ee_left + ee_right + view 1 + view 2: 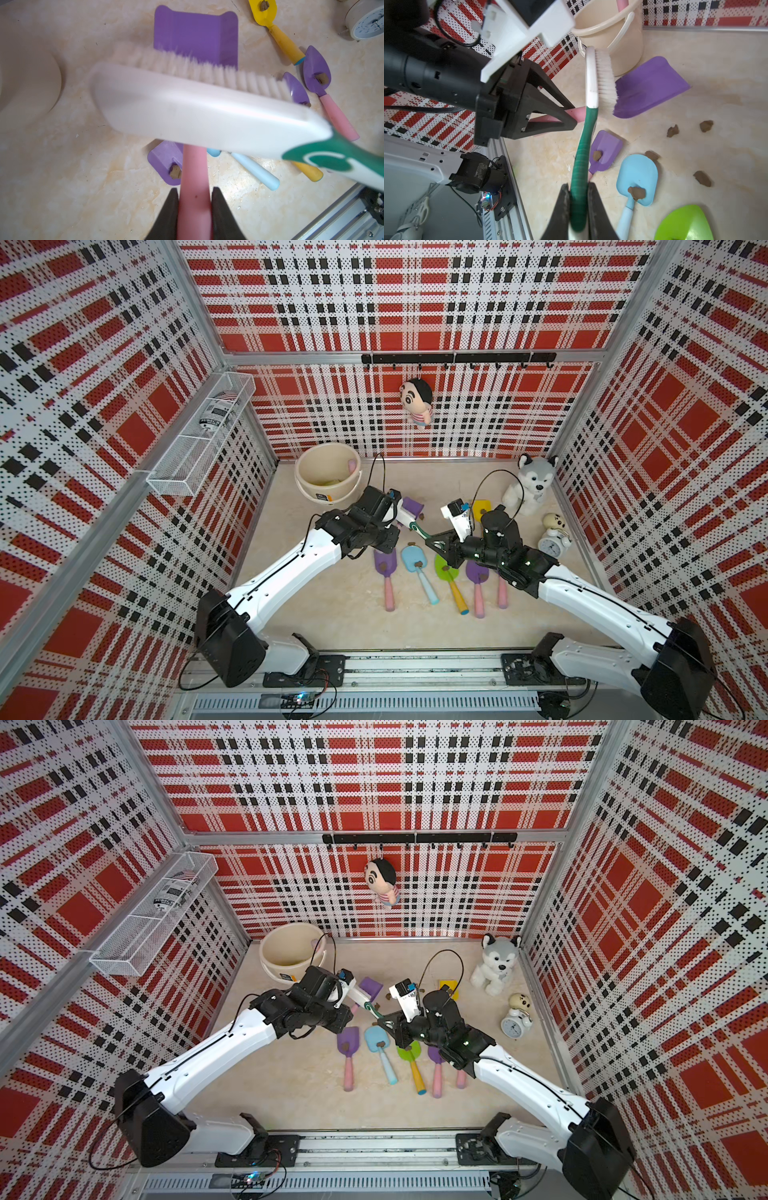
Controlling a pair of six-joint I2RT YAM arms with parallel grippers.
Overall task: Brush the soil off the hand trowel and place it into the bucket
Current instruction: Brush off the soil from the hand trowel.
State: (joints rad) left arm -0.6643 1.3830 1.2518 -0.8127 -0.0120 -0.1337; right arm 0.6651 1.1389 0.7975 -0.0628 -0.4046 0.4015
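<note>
Nearest the rail, a row of trowels [411, 558] lay flat on the table [332, 614], handles toward the rail and blades away. Soil [636, 192] sat as brown lumps on several blades and loose on the table just past them.

Right behind the row, both arms met mid-table. The right gripper [578, 185] had its jaws closed tight on the green handle of the brush [591, 83], white head pointing toward the bucket. The left gripper [194, 189] had its jaws clamped on the pink handle of the purple trowel [195, 35], lifted off the table, wide square blade sticking out beyond the brush. The brush head lay across that trowel with its bristles [187, 62] at the handle end of the blade. Actual contact couldn't be told because the brush hid part of the blade in the left wrist view.

A yellow trowel [482, 506] with a lump on it lay beyond the right wrist.

The bucket [309, 485] stood upright in the back left corner, near the held blade but apart from it, with a pink handle end showing inside.

Back right sat a husky plush [530, 485], a small doll [556, 522] and an alarm clock [550, 545]. On the back wall a plush doll [417, 402] hung from a hook rail [457, 358], and a wire basket [199, 439] hung on the left wall.
</note>
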